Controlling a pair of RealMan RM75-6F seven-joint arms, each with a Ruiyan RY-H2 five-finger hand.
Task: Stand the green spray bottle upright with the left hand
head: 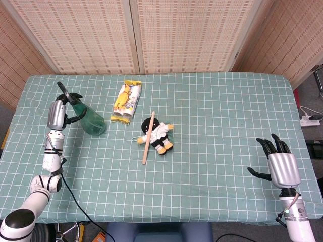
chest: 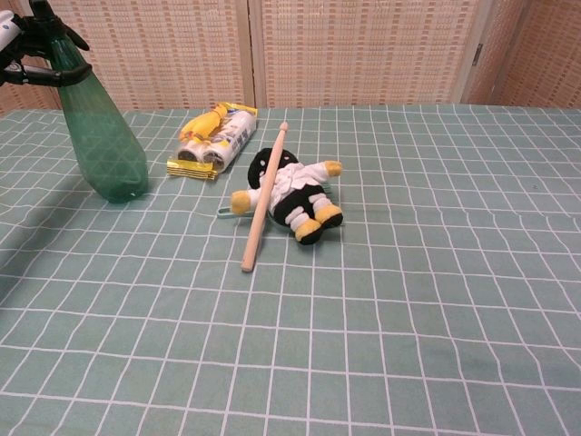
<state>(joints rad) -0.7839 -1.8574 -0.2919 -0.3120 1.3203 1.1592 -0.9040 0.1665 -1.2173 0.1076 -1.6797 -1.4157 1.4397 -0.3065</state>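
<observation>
The green spray bottle (head: pixel 89 121) (chest: pixel 98 136) stands nearly upright at the far left of the table, its base on the cloth and its black nozzle on top. My left hand (head: pixel 58 115) holds it around the neck, and the fingers (chest: pixel 20 71) and a bit of the white hand body show at the chest view's left edge. My right hand (head: pixel 281 166) hovers at the table's right front edge with its fingers spread and nothing in it; the chest view does not show it.
A yellow snack pack (head: pixel 126 102) (chest: pixel 211 139) lies just right of the bottle. A plush doll (head: pixel 158 135) (chest: pixel 296 195) with a wooden stick (head: pixel 148 137) (chest: pixel 263 198) across it lies mid-table. The green checked tablecloth (head: pixel 217 126) covers the table.
</observation>
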